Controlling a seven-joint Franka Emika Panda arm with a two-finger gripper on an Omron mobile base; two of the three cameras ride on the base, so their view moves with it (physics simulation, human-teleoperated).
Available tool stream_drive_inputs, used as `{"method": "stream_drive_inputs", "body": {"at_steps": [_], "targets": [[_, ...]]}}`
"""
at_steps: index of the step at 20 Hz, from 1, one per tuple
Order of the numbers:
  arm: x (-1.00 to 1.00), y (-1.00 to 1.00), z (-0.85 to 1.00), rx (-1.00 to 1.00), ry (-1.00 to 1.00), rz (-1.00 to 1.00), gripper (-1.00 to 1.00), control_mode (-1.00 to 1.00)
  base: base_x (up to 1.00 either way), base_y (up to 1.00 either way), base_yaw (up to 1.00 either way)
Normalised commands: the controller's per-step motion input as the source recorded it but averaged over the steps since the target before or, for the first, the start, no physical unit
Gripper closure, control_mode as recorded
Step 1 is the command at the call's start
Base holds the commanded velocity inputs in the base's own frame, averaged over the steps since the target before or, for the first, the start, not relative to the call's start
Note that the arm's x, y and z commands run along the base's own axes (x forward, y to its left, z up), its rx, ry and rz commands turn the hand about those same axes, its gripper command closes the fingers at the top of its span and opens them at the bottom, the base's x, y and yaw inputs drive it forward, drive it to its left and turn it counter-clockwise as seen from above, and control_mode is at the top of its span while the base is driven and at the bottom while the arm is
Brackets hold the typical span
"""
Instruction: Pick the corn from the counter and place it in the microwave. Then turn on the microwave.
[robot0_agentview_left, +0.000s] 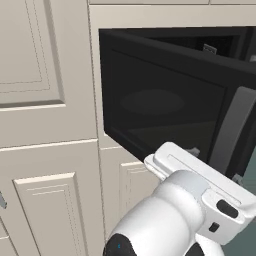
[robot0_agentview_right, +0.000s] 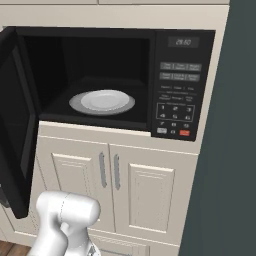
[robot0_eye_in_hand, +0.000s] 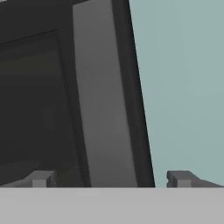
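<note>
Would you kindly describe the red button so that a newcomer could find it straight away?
Start at the large black built-in microwave set among cream panelled cabinets, its door swung open to the left. Go to the dark keypad panel right of the cavity, then down to its bottom row. The small red rectangular button sits there, the only coloured key among grey ones.

left base view: looks forward from behind the arm's left side, close to the microwave door (robot0_agentview_left: 165, 105), which swings open toward the camera; cream cabinet panels (robot0_agentview_left: 45, 125) to the left.
right base view: looks forward and slightly down from the arm's right, straight into the open microwave (robot0_agentview_right: 120, 80); plate (robot0_agentview_right: 102, 101) and keypad (robot0_agentview_right: 177, 95) visible, lower cabinet doors (robot0_agentview_right: 120, 190) near.
hand view: very near, faces along the fingers at the door's grey handle (robot0_eye_in_hand: 105, 109); teal wall (robot0_eye_in_hand: 183, 78) to the right.
shared: open door and handle, seen from opposite faces.
</note>
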Motion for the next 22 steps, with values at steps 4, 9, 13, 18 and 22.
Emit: {"method": "stream_drive_inputs", "body": {"at_steps": [4,9,13,18,22], "targets": [[-0.12,0.05,0.00,-0.05,-0.01,0.05,-1.00,-1.00,0.00,0.00,0.00],[-0.23,0.00,0.00,-0.05,-0.06,0.05,-1.00,-1.00,0.00,0.00,0.00],[-0.28,0.00,0.00,-0.07,-0.07,0.03,-1.00,-1.00,0.00,0.00,0.00],[-0.29,-0.15,0.00,-0.06,-0.06,0.06,-1.00,-1.00,0.00,0.00,0.00],[-0.18,-0.27,-0.01,-0.03,-0.02,0.04,-1.00,-1.00,0.00,0.00,0.00]]}}
